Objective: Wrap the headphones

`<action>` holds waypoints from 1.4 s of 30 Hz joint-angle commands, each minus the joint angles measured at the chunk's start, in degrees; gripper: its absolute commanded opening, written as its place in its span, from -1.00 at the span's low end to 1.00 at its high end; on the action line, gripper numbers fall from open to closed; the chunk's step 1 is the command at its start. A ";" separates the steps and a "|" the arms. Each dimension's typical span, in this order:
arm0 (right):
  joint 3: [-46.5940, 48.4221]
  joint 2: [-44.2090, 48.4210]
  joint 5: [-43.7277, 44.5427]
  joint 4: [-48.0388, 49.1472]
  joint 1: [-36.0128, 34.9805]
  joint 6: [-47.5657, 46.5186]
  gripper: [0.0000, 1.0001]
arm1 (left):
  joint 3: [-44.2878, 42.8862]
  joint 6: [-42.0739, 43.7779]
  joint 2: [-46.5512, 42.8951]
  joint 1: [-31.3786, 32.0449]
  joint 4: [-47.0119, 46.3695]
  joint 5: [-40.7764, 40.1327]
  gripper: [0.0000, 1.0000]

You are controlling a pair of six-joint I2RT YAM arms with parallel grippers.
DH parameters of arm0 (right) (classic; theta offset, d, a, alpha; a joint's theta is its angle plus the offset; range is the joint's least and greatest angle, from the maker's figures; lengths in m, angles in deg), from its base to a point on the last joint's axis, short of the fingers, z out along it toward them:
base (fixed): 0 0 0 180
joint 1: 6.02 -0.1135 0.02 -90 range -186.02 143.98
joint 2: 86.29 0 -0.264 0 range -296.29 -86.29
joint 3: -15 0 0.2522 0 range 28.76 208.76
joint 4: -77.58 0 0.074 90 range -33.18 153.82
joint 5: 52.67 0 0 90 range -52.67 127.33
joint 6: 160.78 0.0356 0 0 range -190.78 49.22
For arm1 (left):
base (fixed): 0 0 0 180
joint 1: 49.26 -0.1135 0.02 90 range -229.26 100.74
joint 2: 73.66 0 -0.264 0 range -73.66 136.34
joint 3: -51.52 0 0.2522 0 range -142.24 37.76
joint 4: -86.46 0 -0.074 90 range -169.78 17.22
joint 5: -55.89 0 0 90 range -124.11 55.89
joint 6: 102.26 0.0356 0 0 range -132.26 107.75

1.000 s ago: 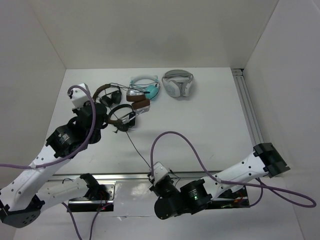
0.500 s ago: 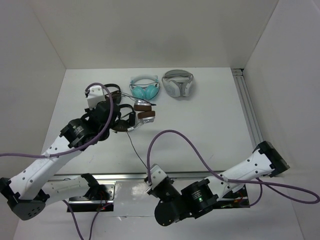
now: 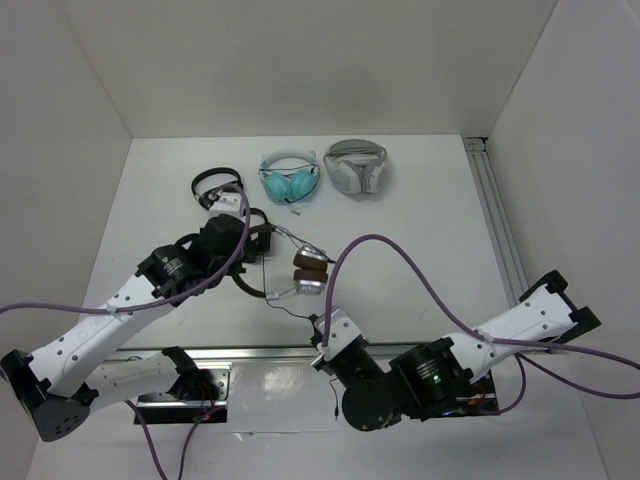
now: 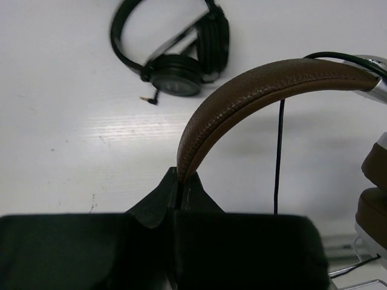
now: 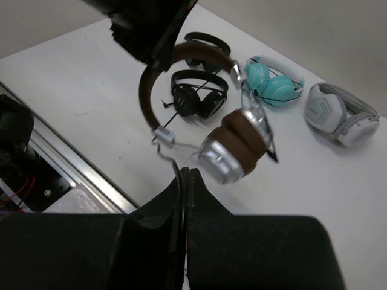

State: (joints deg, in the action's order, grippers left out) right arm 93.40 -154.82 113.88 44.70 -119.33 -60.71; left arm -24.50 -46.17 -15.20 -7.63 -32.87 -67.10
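The headphones [image 3: 308,275] have a dark brown headband [image 4: 266,84], brown ear pads and silver cups [image 5: 233,148]. My left gripper [image 4: 181,180] is shut on the middle of the headband and holds the pair up off the table, cups hanging to the right. It shows in the top view [image 3: 250,250] and at the top of the right wrist view [image 5: 160,57]. The thin black cable [image 4: 279,157] hangs down from the pair. My right gripper [image 5: 187,175] is shut on this cable just below the cups, near the table's front edge [image 3: 322,328].
A black pair [image 3: 215,185] lies at the back left, and a second black pair [image 5: 196,96] lies under the lifted band. Teal [image 3: 290,178] and white-grey [image 3: 357,167] pairs lie at the back. Metal rails run along the front [image 3: 250,350] and right [image 3: 500,230].
My left gripper has lowered the brown headphones and carried them right and nearer. My right gripper has risen with the cable below the cups.
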 commanded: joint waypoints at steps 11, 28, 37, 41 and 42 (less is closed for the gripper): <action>4.26 3.93 0.70 -4.43 6.79 -4.18 -1.00 | 2.14 9.83 1.75 15.93 -4.90 14.18 -1.00; -3.82 14.39 -19.94 1.80 37.37 -13.75 -0.88 | 0.38 13.26 -4.49 17.96 1.34 29.45 -1.00; -3.29 8.33 -20.56 6.71 43.26 -18.41 -0.88 | 1.00 15.28 -6.16 19.01 -0.07 34.83 -1.00; -4.52 8.33 -22.94 8.21 45.29 -18.94 -0.90 | -0.05 15.28 -6.16 19.02 -0.07 33.09 -1.00; -4.52 8.33 -22.94 9.09 46.60 -18.94 -0.93 | -0.05 15.28 -6.68 19.02 0.45 32.30 -1.00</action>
State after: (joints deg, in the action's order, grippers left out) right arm 89.05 -147.39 89.91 46.78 -75.34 -78.61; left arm -22.62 -33.10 -19.99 10.57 -34.24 -37.09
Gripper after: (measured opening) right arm 0.048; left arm 0.061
